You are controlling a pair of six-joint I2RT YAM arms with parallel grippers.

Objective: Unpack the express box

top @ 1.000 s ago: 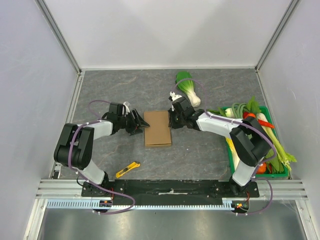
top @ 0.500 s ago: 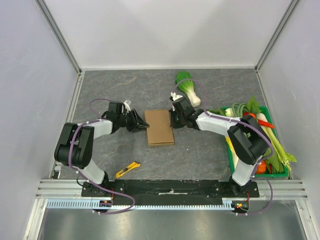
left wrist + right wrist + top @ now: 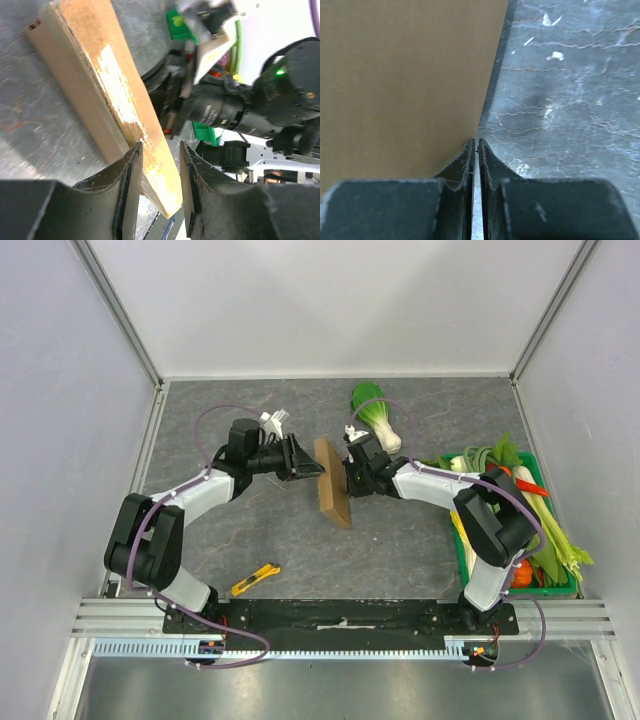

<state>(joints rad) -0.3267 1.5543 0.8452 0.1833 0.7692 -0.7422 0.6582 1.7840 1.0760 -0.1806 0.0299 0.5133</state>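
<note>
The express box [image 3: 332, 483], a flat brown cardboard box, stands tilted up on its long edge in the middle of the table. My left gripper [image 3: 312, 471] reaches in from the left, part open, its tips pushing against the box's raised edge. In the left wrist view the box [image 3: 100, 65] runs beyond the two fingers of that gripper [image 3: 161, 165], a torn pale patch on its face. My right gripper [image 3: 347, 480] is shut with nothing in it, and its tips lie against the box's right side. In the right wrist view the box's plain face [image 3: 405, 75] fills the left, with the right gripper [image 3: 476, 142] at its edge.
A bok choy [image 3: 378, 416] lies behind the right gripper. A green crate [image 3: 540, 590] of vegetables sits at the right edge of the table. A yellow utility knife [image 3: 256, 580] lies near the front, left of centre. Grey walls enclose the table.
The box lay flat a second ago. The left gripper has pushed its left edge up, tipping the box up onto its right edge. The right gripper stays shut at that edge.
</note>
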